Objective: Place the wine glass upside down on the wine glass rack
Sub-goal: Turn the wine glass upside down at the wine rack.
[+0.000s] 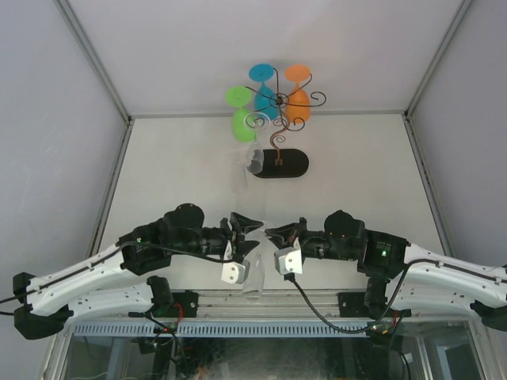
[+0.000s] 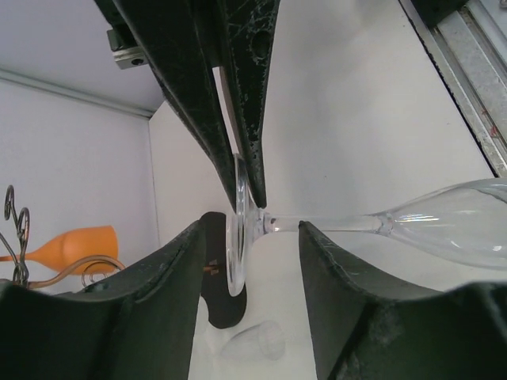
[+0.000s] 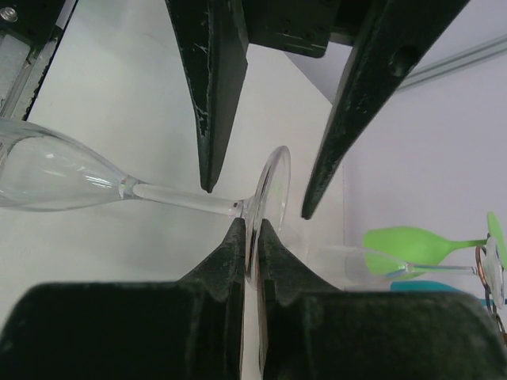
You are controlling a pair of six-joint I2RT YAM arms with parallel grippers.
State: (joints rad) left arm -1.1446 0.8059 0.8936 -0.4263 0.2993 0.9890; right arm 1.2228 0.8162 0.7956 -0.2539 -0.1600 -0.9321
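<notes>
The clear wine glass (image 3: pixel 47 174) hangs level above the table's near edge, bowl toward the arm bases. My right gripper (image 3: pixel 255 237) is shut on the rim of its round foot (image 2: pixel 236 237). My left gripper (image 2: pixel 255 237) stands open from the opposite side, one finger on each side of the foot and stem (image 2: pixel 333 224), with a gap on both sides. In the top view both grippers, left (image 1: pixel 247 226) and right (image 1: pixel 275 235), meet at the centre. The wine glass rack (image 1: pixel 277 119) stands at the back on its black oval base (image 1: pixel 283 164).
Green (image 1: pixel 240 119), blue (image 1: pixel 264 91) and orange (image 1: pixel 298 99) glasses hang upside down on the rack. Another clear glass (image 1: pixel 253 158) hangs upside down at the rack's front left. White walls enclose the table; a metal rail runs along the near edge (image 1: pixel 261 305).
</notes>
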